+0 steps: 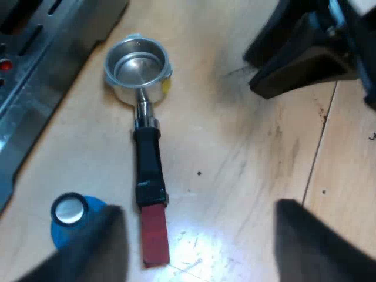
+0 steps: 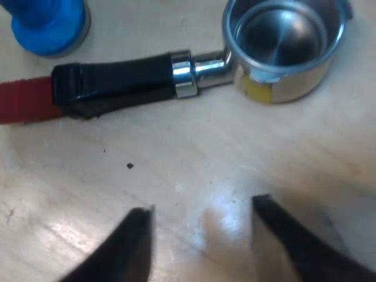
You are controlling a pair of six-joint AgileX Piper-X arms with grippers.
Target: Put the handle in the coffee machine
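wooden table [image 1: 252,153], scuffed, under loose holder [image 1: 147,158]

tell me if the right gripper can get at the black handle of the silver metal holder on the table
Probably yes. The right gripper is open over the wooden table beside the holder's black handle, with nothing between them. The round blue tamper stands by the red end, apart from the black grip.
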